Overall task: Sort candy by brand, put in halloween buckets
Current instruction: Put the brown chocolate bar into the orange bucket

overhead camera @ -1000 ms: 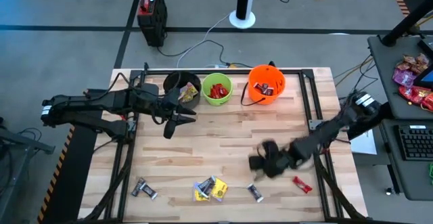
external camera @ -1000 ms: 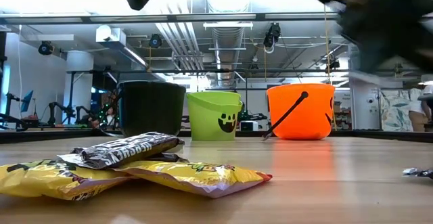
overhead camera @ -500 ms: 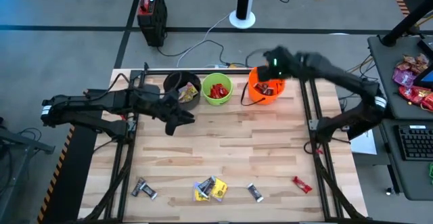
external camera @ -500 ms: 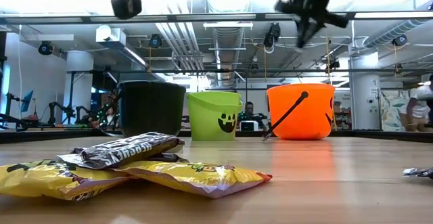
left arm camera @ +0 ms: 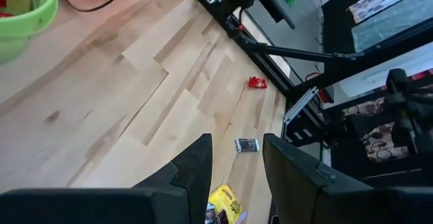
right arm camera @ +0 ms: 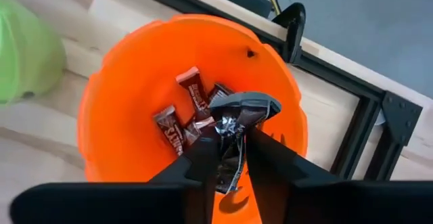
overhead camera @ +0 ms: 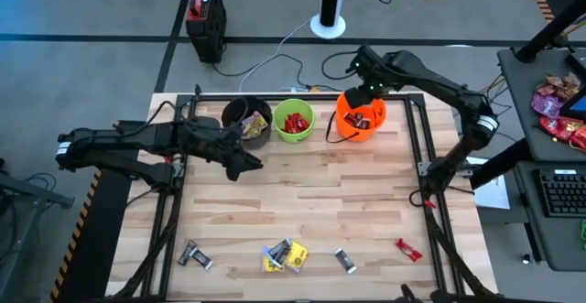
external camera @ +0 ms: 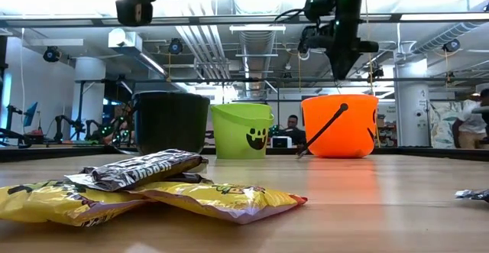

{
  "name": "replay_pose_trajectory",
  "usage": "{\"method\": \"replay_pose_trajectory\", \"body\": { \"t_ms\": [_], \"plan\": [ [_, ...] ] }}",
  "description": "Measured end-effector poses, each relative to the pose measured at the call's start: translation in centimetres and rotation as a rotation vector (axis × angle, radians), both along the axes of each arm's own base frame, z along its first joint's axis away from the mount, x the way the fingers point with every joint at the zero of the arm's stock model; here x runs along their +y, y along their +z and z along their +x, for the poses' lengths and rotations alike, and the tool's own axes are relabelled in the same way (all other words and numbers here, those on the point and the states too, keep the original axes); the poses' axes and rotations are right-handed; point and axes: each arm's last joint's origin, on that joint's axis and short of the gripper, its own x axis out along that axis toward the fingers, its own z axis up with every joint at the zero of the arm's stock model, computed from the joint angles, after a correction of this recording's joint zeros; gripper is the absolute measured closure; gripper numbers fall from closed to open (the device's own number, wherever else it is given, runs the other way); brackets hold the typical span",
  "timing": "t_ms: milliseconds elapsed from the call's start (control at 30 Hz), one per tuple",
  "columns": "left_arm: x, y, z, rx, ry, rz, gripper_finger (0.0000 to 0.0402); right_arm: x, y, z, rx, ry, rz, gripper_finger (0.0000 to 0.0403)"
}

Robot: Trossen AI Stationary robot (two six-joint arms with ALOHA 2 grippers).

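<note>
Candy held over the orange bucket

The right end effector [right arm camera: 229, 158] pinches a dark candy bar [right arm camera: 240, 119] above the orange bucket [overhead camera: 361, 115]. The left end effector [left arm camera: 235, 160], fingers spread, hangs over the worktop [overhead camera: 311, 189] near the black bucket [overhead camera: 245, 120].

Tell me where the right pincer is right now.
The right pincer hangs directly above the orange bucket at the table's far right end, next to the lime green bucket, shut on a dark bar over the bars already inside.
</note>
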Motion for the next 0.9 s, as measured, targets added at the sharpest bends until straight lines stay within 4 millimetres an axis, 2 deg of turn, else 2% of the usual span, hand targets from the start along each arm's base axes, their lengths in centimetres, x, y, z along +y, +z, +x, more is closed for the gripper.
{"method": "replay_pose_trajectory", "body": {
  "t_ms": [267,367,567,733,900],
  "plan": [
    [-0.1,-0.5,0.4,0.030,0.006,-0.027,0.0286,-0.4,-0.5,0.1,0.011,0.035,0.028,0.0240],
    [-1.2,-0.9,1.1,0.030,-0.060,0.011,0.0286,0.1,0.3,-0.3,-0.013,0.059,0.017,0.0214],
    [-8.3,-4.6,3.6,0.118,-0.297,0.063,0.0286,2.1,2.6,-1.0,-0.110,0.114,-0.009,0.0189],
    [-14.0,-8.3,5.4,0.232,-0.269,0.136,0.0286,3.7,3.8,-1.0,-0.167,0.167,-0.054,0.0186],
    [-17.2,-11.4,7.8,0.310,-0.232,0.215,0.0286,4.7,3.9,-0.2,-0.199,0.220,-0.080,0.0186]
  ]
}}
